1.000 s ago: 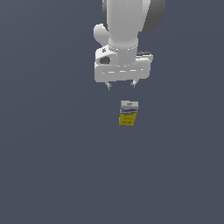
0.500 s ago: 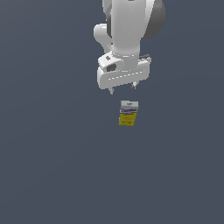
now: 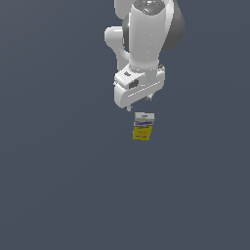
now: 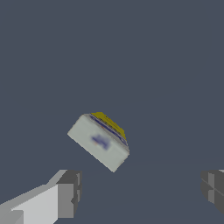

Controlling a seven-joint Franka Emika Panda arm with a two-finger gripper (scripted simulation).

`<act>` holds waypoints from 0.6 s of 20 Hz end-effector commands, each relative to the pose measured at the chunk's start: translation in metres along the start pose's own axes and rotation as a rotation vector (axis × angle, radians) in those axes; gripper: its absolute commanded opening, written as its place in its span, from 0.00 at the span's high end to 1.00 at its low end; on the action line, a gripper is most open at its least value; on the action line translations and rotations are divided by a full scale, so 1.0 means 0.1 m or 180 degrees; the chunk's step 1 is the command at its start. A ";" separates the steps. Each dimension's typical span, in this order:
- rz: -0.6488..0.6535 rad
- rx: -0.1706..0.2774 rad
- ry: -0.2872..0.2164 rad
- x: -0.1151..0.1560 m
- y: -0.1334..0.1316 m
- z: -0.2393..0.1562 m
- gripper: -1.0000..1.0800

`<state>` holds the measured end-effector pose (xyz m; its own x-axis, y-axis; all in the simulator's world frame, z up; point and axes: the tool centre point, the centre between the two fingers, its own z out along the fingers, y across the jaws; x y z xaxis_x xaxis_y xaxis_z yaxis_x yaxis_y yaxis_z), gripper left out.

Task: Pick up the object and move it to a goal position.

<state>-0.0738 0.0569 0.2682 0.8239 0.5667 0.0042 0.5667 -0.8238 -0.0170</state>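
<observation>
The object (image 3: pixel 143 126) is a small carton with a yellow lower part and a white top with blue lettering, standing upright on the grey floor. In the wrist view the object (image 4: pixel 100 140) shows its white top, ahead of the fingers and apart from them. My gripper (image 3: pixel 138 102) hangs just above and slightly behind the carton, tilted, with only short fingertip stubs showing in the exterior view. In the wrist view the gripper (image 4: pixel 141 192) is open, its two fingers wide apart with nothing between them.
A flat dark grey floor (image 3: pixel 58 185) surrounds the carton on all sides. The white arm (image 3: pixel 146 39) rises above the gripper toward the upper edge of the exterior view.
The arm has tilted and its hand has rotated and shifted a little toward the exterior view's right, closer over the carton. The carton has not moved.
</observation>
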 end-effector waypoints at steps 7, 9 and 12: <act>-0.0771 -0.0018 -0.0009 0.02 -0.09 0.18 0.04; -0.0951 -0.0021 -0.0011 0.03 -0.11 0.23 0.04; -0.1222 -0.0026 -0.0015 0.03 -0.15 0.29 0.04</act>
<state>-0.0789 0.0696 0.2425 0.5881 0.8088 0.0043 0.8088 -0.5881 -0.0082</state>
